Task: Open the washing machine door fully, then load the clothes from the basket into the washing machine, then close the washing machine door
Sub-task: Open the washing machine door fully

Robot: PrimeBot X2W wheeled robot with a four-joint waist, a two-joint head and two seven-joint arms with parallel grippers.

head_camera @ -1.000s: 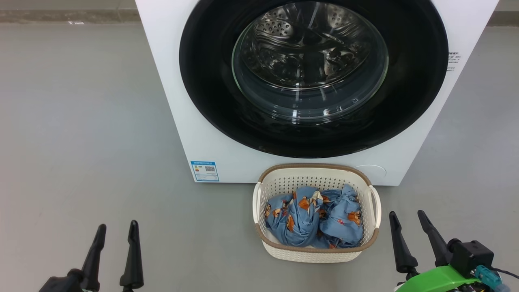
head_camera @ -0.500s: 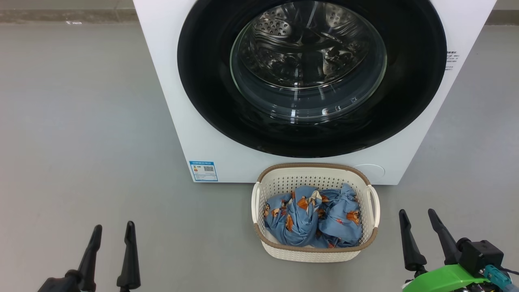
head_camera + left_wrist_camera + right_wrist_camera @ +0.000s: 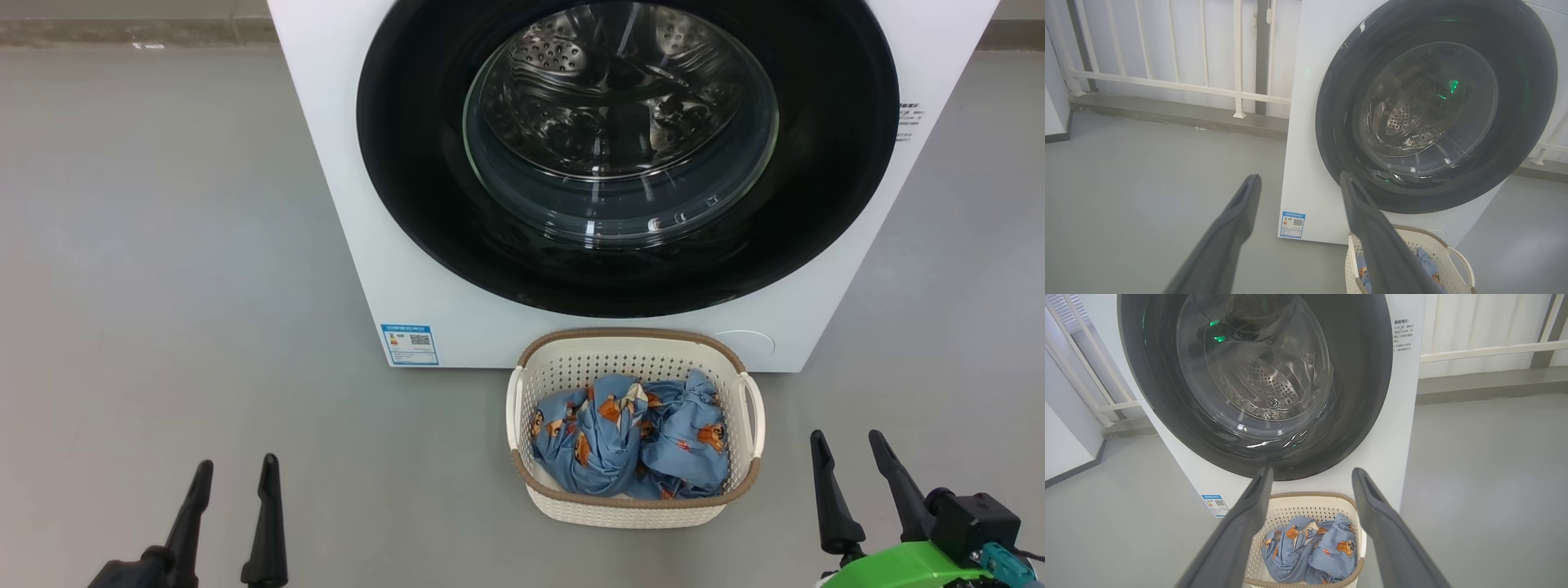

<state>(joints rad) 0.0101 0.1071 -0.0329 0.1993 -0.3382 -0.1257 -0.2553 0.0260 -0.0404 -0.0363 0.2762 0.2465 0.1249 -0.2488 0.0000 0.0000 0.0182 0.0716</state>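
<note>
Head view gives us the door [image 3: 424, 204], round and black, shut flat against the washer [image 3: 473, 327]. We can see the steel drum through its glass. A small blue label [image 3: 410, 344] sits low on the washer's front. The basket [image 3: 637, 513] stands on the grey floor [image 3: 163, 286] right at the washer's foot, under the door. The clothes [image 3: 633, 445] lie bunched inside it, blue lumps with little bears, below the rim.

Our left gripper [image 3: 237, 464] is low on our left, well apart from the basket. Its fingers point up at the washer, and its jaws are apart with nothing between them. Our right gripper [image 3: 846, 437] is low on our right, near the basket's right end. Its fingers lean a little to the left, and its jaws are apart and empty too. From the right wrist, we see the basket and clothes between the two fingers, with the door above them.
</note>
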